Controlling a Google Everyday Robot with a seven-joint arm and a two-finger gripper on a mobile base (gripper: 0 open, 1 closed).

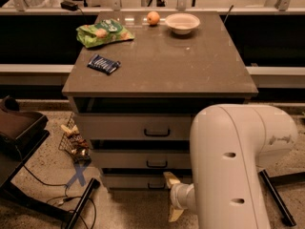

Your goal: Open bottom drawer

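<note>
The bottom drawer (133, 181) is the lowest of three pale fronts in the cabinet, and its small black bar handle (156, 186) shows. Its front looks flush with the cabinet. My gripper (172, 197) is low in front of the drawer, just right of the handle. It is open, with one pale fingertip (170, 179) level with the drawer front and the other near the floor. It holds nothing. My big white arm link (238, 166) hides the right part of all three drawers.
The cabinet's brown top (190, 66) holds a green bag (102, 32), a blue packet (103, 64), an orange fruit (153, 17) and a white bowl (182, 22). On the floor at left are a wire basket (74, 140), blue tape (77, 175), cables and a black chair base (19, 132).
</note>
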